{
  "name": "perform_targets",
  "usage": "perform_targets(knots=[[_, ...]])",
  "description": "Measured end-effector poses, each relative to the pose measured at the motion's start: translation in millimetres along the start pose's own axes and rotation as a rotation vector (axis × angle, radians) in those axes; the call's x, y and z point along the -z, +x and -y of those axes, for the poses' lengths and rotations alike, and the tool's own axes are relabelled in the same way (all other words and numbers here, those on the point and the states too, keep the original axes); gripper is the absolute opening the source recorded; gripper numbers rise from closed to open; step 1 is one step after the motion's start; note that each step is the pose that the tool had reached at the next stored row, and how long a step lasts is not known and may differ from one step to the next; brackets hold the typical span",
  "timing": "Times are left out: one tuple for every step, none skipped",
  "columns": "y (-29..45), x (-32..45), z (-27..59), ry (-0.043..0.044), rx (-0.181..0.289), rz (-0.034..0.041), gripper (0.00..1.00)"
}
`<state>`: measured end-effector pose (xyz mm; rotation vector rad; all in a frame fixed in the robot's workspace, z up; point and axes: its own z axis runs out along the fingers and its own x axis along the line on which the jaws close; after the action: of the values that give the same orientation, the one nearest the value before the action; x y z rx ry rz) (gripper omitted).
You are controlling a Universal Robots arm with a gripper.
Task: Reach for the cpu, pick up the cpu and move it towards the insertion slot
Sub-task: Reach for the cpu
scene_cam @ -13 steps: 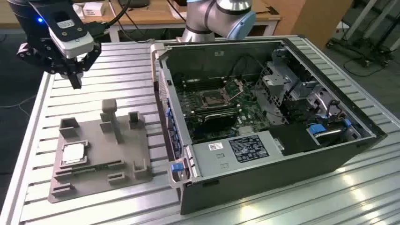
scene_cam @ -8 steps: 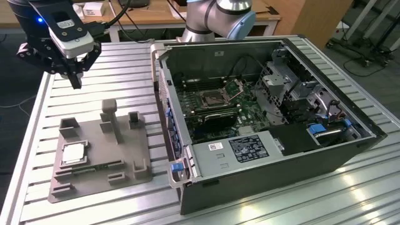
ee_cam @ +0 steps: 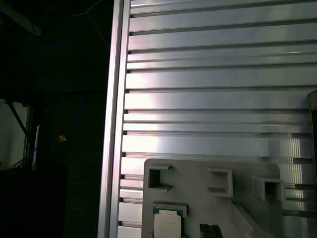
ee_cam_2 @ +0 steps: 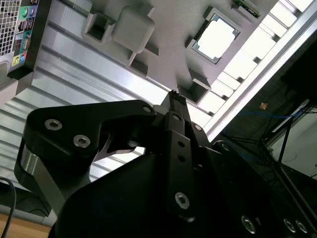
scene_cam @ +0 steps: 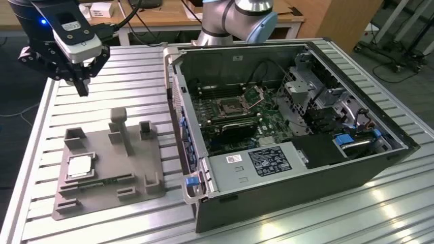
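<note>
gripper point(scene_cam: 82, 89) hangs over the slatted desk point(scene_cam: 135, 66), jaws clenched on nothing, cpu point(scene_cam: 80, 166) well apart in its grey holder point(scene_cam: 109, 148)

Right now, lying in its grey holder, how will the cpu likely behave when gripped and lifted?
The cpu looks thin, flat and metal-topped, so probably stiff and light. Its shiny top may be slippery. Seated in the grey holder, it likely offers only thin edges to grip.

cpu point(scene_cam: 80, 166) lies flat, silvery top up, in the grey holder point(scene_cam: 135, 168). insertion slot point(scene_cam: 233, 108) sits inside the open case point(scene_cam: 305, 188), hinged plate point(scene_cam: 256, 94) flipped up.
</note>
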<state>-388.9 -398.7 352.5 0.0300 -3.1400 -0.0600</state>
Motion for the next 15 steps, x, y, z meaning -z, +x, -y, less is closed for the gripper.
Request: perform_targets(knots=[[0.0, 0.0, 0.0, 0.0000, 0.000, 0.0000, 0.11], [0.0, 0.0, 0.0, 0.0000, 0.000, 0.0000, 0.11], [0.1, 0.0, 0.0, 0.0000, 0.000, 0.0000, 0.11], [1.1, 0.0, 0.0, 0.0000, 0.000, 0.0000, 0.11], [2.6, 0.0, 0.0, 0.0001, 0.000, -0.0001, 0.11], [4.9, -0.1, -0.1, 0.0000, 0.000, 0.0000, 0.11], [7.8, -0.2, -0.1, 0.0001, 0.000, -0.0002, 0.11], [10.1, -0.4, -0.2, 0.0000, 0.000, -0.0001, 0.11], [11.7, -0.6, -0.2, 0.0000, 0.000, 0.0000, 0.11], [13.2, -0.8, -0.2, 0.0000, 0.000, 0.0001, 0.11], [15.2, -0.9, -0.3, 0.0000, 0.000, 0.0000, 0.11], [16.8, -0.9, -0.2, 0.0000, 0.000, 0.0000, 0.11], [18.0, -0.8, -0.2, 0.0001, 0.000, -0.0002, 0.11], [18.1, -0.9, -0.2, 0.0000, 0.000, 0.0000, 0.11], [18.1, -0.9, -0.2, 0.0000, 0.000, 0.0000, 0.11]])
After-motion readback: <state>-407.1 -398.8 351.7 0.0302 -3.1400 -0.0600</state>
